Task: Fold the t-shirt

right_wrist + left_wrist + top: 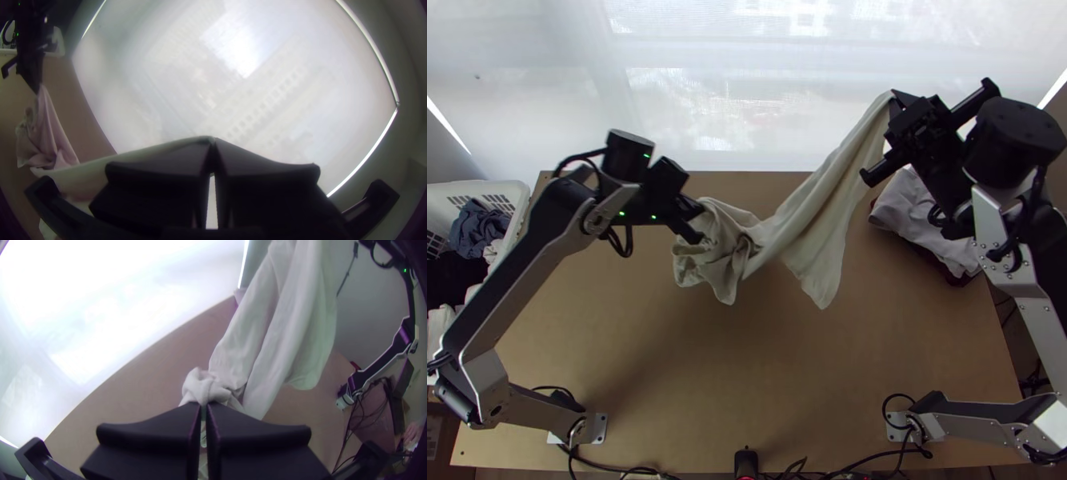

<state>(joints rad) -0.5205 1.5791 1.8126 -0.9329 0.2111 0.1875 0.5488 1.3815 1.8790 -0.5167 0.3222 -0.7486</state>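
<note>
- Stretching wide under all the action, it's the light wooden table (747, 384).
- And there's the t-shirt (811, 204), off-white, strung between both grippers above the table's far half: a crumpled bunch at the left one, a long draped length rising to the right one, one loose flap dangling in between. Not folded!
- Over at the left edge, a white basket (477, 189) packed with dark and light clothes (479, 228).
- Far right on the table, a pile of pale cloth (915, 212), something dark red peeking out beneath.
- Left gripper (697, 222): fingers (155, 431) pressed together, clamped on the bunched part.
- Right gripper (896, 98), beyond the pile: fingers (155, 175) closed too, pinching the raised end at their tips.
</note>
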